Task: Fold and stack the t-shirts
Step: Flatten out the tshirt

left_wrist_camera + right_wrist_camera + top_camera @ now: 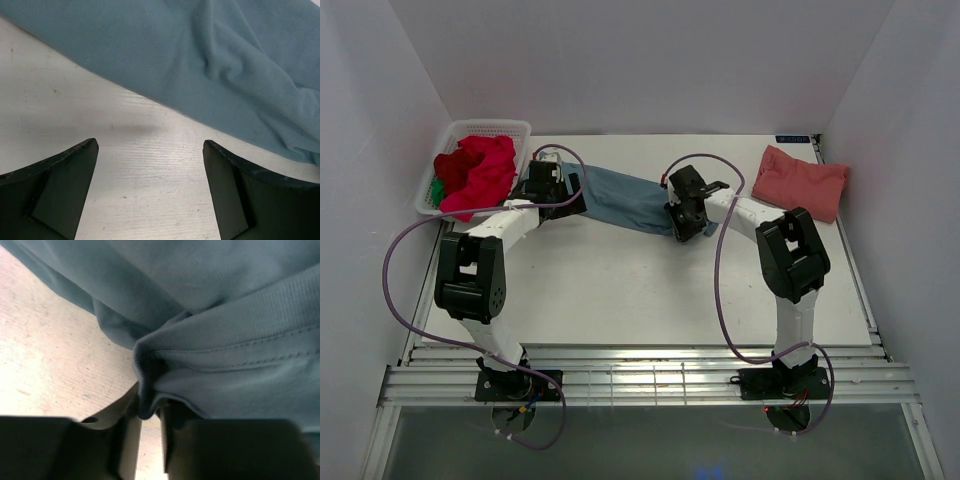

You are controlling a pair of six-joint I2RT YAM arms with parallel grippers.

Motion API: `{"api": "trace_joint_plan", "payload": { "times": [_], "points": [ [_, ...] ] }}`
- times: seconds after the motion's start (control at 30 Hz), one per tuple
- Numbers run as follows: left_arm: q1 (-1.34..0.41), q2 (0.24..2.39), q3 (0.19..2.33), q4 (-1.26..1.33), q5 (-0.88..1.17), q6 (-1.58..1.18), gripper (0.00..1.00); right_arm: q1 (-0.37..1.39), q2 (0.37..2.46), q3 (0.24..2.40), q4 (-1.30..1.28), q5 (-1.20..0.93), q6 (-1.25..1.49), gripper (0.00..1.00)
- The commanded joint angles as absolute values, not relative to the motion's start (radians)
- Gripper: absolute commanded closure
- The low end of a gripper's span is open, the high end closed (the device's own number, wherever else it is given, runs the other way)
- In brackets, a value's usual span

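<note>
White walls close in a pale table (pixel 620 290) on three sides. Across the back middle of it lies the teal-blue t-shirt (pixel 625 198), drawn out into a long band that runs from the left gripper (pixel 568 196) down and rightwards to the right gripper (pixel 685 222). The left wrist view shows the left gripper (pixel 150 145) with its jaws spread wide over bare tabletop, nothing between them, the shirt's edge (pixel 210 65) lying just ahead of the fingertips. In the right wrist view, the right gripper (pixel 150 415) has its jaws drawn narrow on a bunched fold of the teal shirt's stitched hem (pixel 220 360), the cloth pinched in the slim gap. A salmon-pink t-shirt (pixel 800 183) lies folded at the back right corner, well apart. At the back left stands a white lattice basket (pixel 490 127) holding crumpled red t-shirts (pixel 480 170) and a bit of a green t-shirt (pixel 438 188).
</note>
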State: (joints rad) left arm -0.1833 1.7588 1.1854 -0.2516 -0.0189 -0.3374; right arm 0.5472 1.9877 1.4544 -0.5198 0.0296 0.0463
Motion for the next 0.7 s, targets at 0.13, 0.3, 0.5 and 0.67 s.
{"api": "trace_joint_plan", "payload": {
  "times": [0.13,0.3,0.5,0.67],
  "points": [
    [-0.169,1.720,1.193,-0.230,-0.060,-0.325,0.04,0.546,1.997,1.534,-0.535,0.011,0.031,0.92],
    [-0.152,1.721,1.229,-0.245,-0.115,-0.333,0.05,0.548,1.996,1.952,-0.731,0.046,0.026,0.92],
    [-0.107,1.718,1.262,-0.261,-0.141,-0.350,0.05,0.545,2.005,2.479,-0.899,0.112,0.038,0.92],
    [-0.087,1.703,1.262,-0.256,-0.166,-0.368,0.05,0.538,1.725,2.153,-0.727,0.308,0.049,0.92]
  ]
}}
